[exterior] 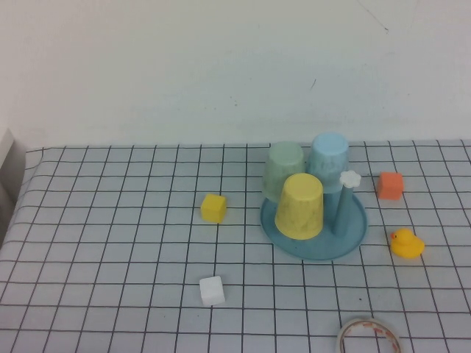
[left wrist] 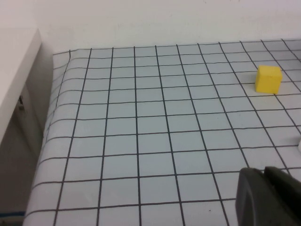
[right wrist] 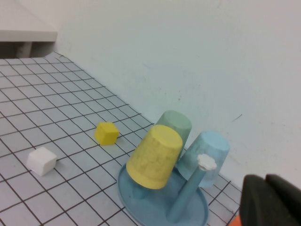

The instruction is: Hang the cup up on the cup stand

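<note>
Yellow cup (exterior: 299, 207) sits inverted on a peg of the cup stand (exterior: 352, 237), in front of the green cup (exterior: 283, 170) and blue cup (exterior: 328, 159); hanging looks done, one capped peg (exterior: 349, 179) bare; left claw (left wrist: 270, 197) low over the table (left wrist: 141, 141), right claw (right wrist: 273, 200) near the stand; neither holds anything; both are shut.

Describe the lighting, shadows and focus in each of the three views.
High view: soft even light, only faint shadows beside the yellow cup on the cup stand; neither gripper shows. Left wrist view: dim below the table edge, and the left gripper is a dark blur. Right wrist view: right gripper equally blurred, cups fairly sharp.
</note>
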You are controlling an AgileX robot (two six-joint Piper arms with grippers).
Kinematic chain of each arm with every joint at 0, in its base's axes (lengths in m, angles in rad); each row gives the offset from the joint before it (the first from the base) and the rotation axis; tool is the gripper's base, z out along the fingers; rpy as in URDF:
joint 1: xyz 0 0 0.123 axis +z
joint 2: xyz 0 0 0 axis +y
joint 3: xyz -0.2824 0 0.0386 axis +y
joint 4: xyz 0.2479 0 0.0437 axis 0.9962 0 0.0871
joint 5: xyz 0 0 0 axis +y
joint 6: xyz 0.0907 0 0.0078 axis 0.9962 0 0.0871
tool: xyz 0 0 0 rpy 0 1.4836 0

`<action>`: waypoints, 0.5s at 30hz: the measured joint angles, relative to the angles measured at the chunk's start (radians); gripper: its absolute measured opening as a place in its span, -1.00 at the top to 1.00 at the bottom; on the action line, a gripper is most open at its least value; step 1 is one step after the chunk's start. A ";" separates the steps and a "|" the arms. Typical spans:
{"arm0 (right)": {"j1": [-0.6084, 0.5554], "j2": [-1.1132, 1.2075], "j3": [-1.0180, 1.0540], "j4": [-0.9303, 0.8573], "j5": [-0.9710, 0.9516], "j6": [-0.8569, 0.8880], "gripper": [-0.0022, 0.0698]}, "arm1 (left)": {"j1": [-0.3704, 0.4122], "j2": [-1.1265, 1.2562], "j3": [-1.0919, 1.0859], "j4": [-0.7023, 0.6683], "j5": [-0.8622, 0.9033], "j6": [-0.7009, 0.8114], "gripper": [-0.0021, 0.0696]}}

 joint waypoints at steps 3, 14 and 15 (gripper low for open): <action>0.000 0.000 0.000 0.000 0.000 0.000 0.94 | 0.000 0.000 0.000 0.000 0.004 0.036 0.94; 0.000 0.000 0.000 0.000 0.000 0.000 0.94 | 0.000 -0.003 -0.002 -0.121 0.007 0.189 0.94; 0.000 0.000 0.000 0.000 0.000 0.000 0.94 | 0.000 -0.003 -0.002 -0.125 0.008 0.199 0.94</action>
